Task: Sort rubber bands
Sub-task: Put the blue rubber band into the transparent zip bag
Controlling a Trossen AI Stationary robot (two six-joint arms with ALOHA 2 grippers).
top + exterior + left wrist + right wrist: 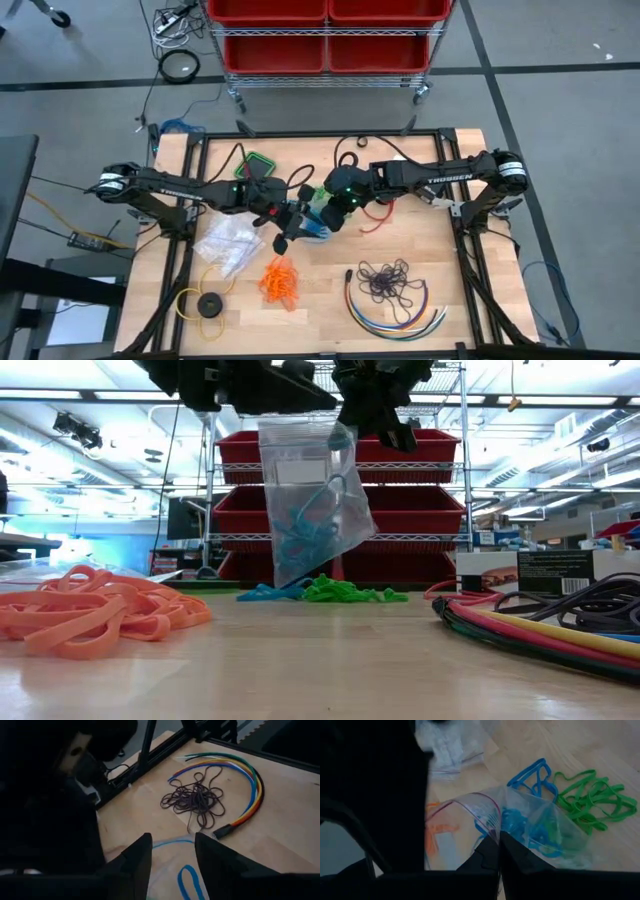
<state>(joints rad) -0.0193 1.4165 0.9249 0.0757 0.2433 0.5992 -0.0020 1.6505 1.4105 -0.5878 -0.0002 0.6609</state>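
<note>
We see the right gripper with jaws clamped on the rim of a clear zip bag hanging above the bench, blue rubber bands inside. The left gripper is empty beside the bag, jaws slightly apart. Green bands, orange bands and dark purple bands lie on the bench.

A wire rack holding red bins stands just behind the wooden table on a grey floor with dark lines; ceiling strip lights glow overhead
</note>
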